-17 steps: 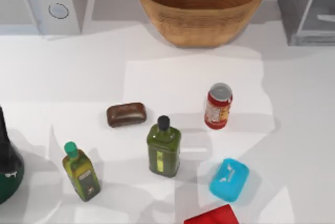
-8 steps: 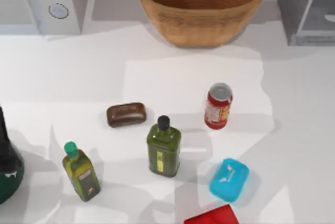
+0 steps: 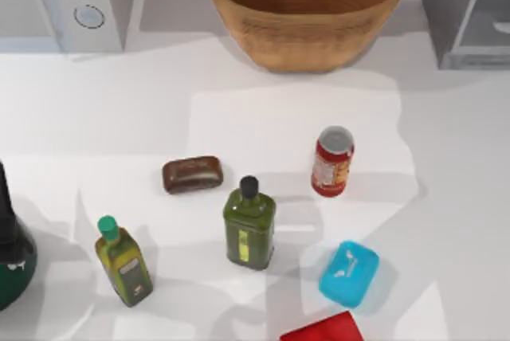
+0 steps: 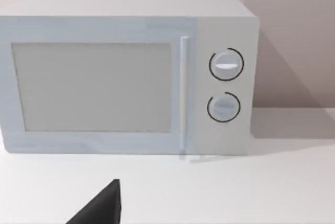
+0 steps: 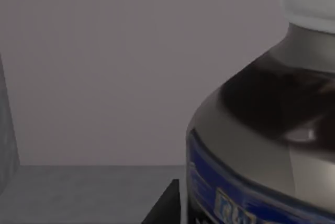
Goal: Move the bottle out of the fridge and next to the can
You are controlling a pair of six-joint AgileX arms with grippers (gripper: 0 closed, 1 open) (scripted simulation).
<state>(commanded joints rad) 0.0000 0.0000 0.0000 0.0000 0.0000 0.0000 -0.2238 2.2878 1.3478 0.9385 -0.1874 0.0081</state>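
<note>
1. Bottle (image 5: 272, 130) first: I see it very close in my right wrist view, with its white cap at the top, a dark shoulder and a blue band lower down. It stands inside the fridge (image 3: 466, 10), with a grey floor and a plain grey wall behind it.
2. At the far left edge of the table (image 3: 119, 118), there is something dark green.
3. My left wrist view looks at the white box with 2 round knobs (image 4: 125, 77). A black finger (image 4: 102, 211) pokes in low down. I cannot tell if the left jaws are open or closed.
4. Next come the yellow-green bottle (image 3: 123, 261), the brown bar (image 3: 192, 174) and the olive bottle with a black cap (image 3: 249, 225).
5. At the back in the middle is a big woven basket (image 3: 307, 10).
6. The can (image 3: 332, 161) stands upright, right of the middle. A blue box (image 3: 349, 274) lies near it toward the front, and a red thing (image 3: 323, 329) peeks in at the front edge.
7. The fridge is in the back right corner.
8. A black finger tip (image 5: 165, 205) shows just beside the bottle in my right wrist view. I cannot tell if the right jaws are gripping it.
</note>
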